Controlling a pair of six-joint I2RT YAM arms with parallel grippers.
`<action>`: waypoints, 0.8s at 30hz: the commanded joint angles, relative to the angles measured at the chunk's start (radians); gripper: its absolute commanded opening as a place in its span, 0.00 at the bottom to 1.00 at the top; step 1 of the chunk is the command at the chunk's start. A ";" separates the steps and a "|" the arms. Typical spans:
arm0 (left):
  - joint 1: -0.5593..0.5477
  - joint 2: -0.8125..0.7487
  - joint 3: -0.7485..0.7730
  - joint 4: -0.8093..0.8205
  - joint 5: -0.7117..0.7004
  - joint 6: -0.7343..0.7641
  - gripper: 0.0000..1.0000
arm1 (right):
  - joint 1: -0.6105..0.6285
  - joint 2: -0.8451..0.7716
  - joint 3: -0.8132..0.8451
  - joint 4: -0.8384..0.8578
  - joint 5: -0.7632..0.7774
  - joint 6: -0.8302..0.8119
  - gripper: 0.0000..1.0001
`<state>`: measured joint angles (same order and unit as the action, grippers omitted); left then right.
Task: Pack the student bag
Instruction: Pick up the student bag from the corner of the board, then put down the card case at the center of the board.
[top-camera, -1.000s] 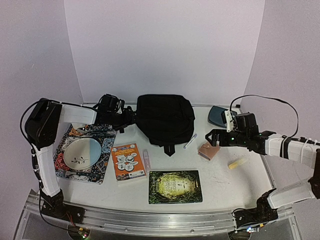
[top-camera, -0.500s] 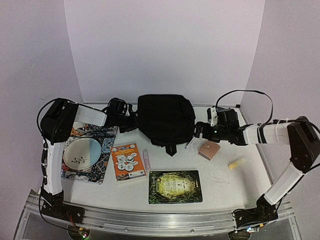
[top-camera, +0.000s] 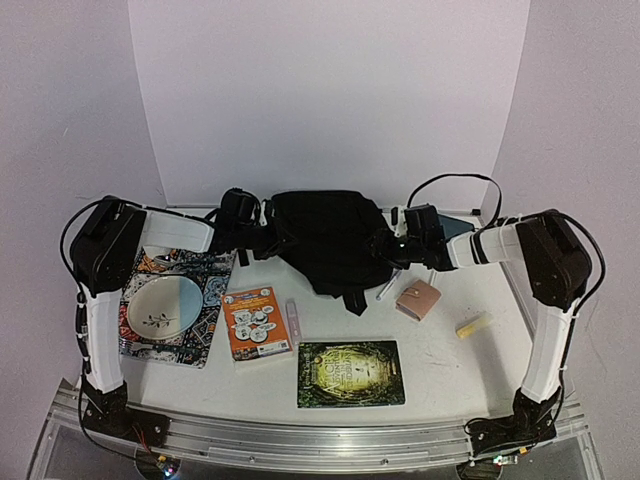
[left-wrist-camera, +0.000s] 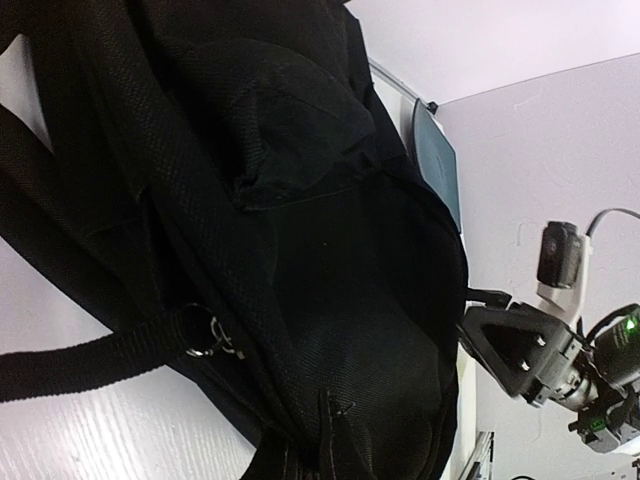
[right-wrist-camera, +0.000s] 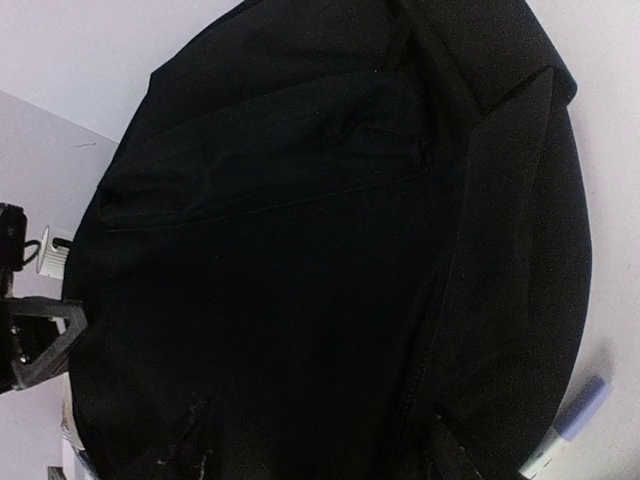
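2 arms converge on the student bag (top-camera: 330, 245) from opposite flanks. The bag sits at the rear middle of the surface (top-camera: 450, 350), close to the back wall. It is slumped and unevenly bunched, with 1 strap end trailing toward the near side.

Left pincer (top-camera: 262, 240): clamped right down at the bag's left edge among the shoulder straps. It seems to have pinched a fold of fabric or strap, though the bite itself is hidden. Its wrist view is filled with black cloth, a strap and a metal ring.

Right pincer (top-camera: 388, 248): pressed up against the bag's right edge. Cannot tell how wide it stands or whether it has caught anything; its own wrist view shows mostly black fabric.

Key relation: the bag lies directly between the 2 pincers, its width running left to right along the line joining them. Neither arm is nearer, as both are at the fabric. Judged step: taking hold of both sides to spread or lift the bag for loading.

Nothing looks packed yet. The orange book (top-camera: 255, 322), green book (top-camera: 350, 372), pen (top-camera: 385, 285) and pink wallet (top-camera: 418, 298) lie loose nearer the arm bases.
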<state>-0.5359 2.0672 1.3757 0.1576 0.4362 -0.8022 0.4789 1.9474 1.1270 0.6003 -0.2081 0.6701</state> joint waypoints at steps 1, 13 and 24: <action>-0.022 -0.112 0.000 0.074 0.053 -0.008 0.00 | 0.006 0.004 0.106 -0.064 0.000 -0.054 0.35; -0.102 -0.230 -0.035 0.073 0.020 0.004 0.04 | 0.004 -0.255 0.232 -0.359 0.117 -0.364 0.00; -0.332 -0.239 -0.066 0.074 -0.103 0.005 0.07 | -0.015 -0.418 0.033 -0.397 0.227 -0.522 0.00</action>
<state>-0.7797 1.8721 1.3143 0.1644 0.3731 -0.8110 0.4731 1.5580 1.2236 0.1946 -0.0379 0.2384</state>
